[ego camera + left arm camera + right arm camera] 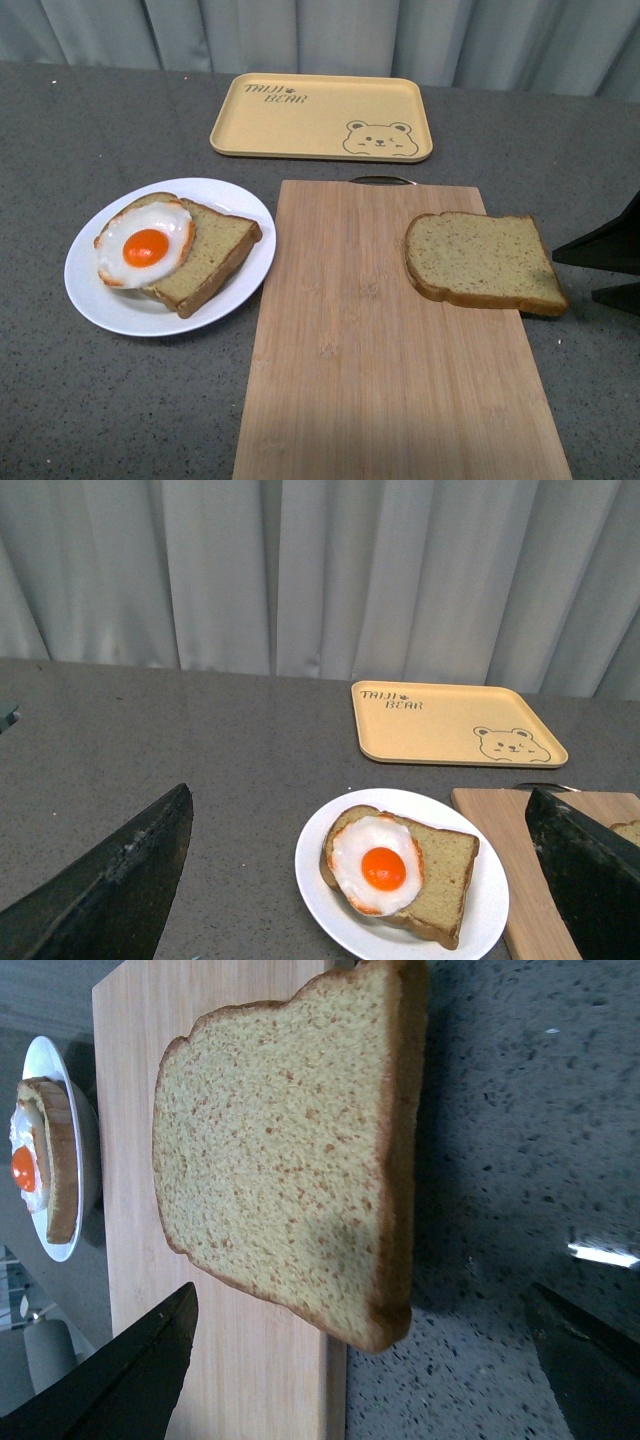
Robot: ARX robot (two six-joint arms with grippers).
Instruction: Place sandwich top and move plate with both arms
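I see bare board between the sandwich top and the plate; the tray lies far off.

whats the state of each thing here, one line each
bare bread slice, flat on the board's right edge, not held
cutting board, lying flat, carrying only the bare slice
plate, left of the board, holding the egg-topped slice
egg-topped slice, on the plate, no top on it yet
yellow tray, at the back, nothing on it
left hand, open, holding nothing
right hand, open, beside the bare slice, not gripping
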